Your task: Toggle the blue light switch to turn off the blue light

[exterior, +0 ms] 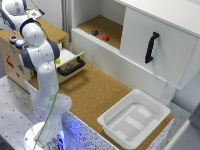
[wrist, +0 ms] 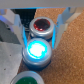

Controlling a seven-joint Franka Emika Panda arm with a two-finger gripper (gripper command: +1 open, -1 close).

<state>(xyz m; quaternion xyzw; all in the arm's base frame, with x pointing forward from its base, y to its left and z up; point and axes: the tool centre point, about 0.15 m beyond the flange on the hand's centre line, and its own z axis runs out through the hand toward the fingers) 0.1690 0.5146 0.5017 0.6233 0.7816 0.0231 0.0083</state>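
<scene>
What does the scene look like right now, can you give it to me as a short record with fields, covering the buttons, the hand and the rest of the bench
blue light switch: round cap, glowing bright, so the light is on
red button: dark round cap next to the blue one, unlit
green button: only its edge shows
hand: fingers on either side of the red and blue caps; part open
arm: white, bent over the wooden box at the exterior view's left
drawer: pulled open, black handle
white tray: rim on the cork counter, looks empty
</scene>
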